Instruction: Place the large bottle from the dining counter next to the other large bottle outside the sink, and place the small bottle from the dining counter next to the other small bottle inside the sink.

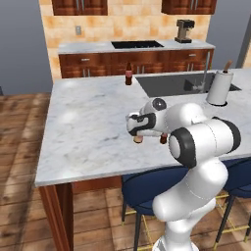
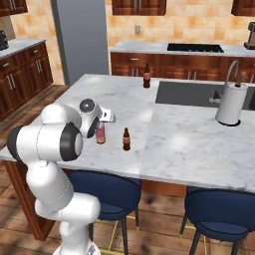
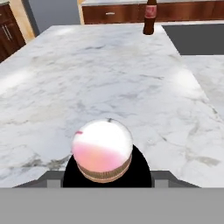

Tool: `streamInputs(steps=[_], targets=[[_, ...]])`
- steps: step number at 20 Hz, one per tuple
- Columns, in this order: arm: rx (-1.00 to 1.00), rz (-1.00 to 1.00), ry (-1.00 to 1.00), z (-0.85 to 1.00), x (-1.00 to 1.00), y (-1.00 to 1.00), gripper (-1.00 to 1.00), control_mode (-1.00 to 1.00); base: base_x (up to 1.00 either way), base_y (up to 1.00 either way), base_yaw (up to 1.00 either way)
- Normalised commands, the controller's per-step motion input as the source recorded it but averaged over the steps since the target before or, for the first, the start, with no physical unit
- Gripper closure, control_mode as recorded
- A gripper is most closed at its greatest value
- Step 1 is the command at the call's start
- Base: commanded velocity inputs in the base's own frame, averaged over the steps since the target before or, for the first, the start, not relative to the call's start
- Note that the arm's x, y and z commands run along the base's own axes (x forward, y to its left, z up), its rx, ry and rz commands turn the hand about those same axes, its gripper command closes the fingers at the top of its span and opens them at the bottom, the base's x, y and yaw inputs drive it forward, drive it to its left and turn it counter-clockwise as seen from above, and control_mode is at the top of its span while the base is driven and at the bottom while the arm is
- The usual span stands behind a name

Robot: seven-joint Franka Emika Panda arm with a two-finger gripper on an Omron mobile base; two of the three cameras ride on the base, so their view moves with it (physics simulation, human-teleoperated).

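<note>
Step in hand: you had the arm's fingers [image 2: 101,130] set on the small pale pink-and-white bottle, near the front edge of the white grey-veined marble bench [image 1: 83,127]. I judged this the pickup of the small bottle, first half of the task.

Fingers: part open, apparently closed round the pink bottle. The hand view looked along it, its rounded pink-and-white body [image 3: 103,151] sitting right at the hand. Whether it was clear of the bench, I could not tell.

Slender dark brown bottle with the red cap: stood on the bench just beside the pink one [image 2: 126,139], untouched.

Squat dark brown bottle with the reddish top: stood on the bench [image 1: 128,74] by the far left corner of the dark grey recessed sink [image 1: 166,84], outside the basin.

Next move, as I judged it: you would need to carry the pink bottle upright across to the sink and set it inside, beside the other small bottle, without knocking either.

Count: three bottles seen on the bench, one sink, one white paper-towel roll on its stand [image 2: 231,103]. Any bottle inside the basin was hidden from me.
</note>
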Motion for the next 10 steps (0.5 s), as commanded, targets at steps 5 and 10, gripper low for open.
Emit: streamInputs(steps=[5, 10], targets=[[0.0, 0.0, 0.0, 0.0, 0.0, 0.0, 1.0, 1.0, -0.04, 1.0, 0.0], [0.0, 0.0, 0.0, 0.0, 0.0, 0.0, 1.0, 1.0, 0.0, 1.0, 0.0]])
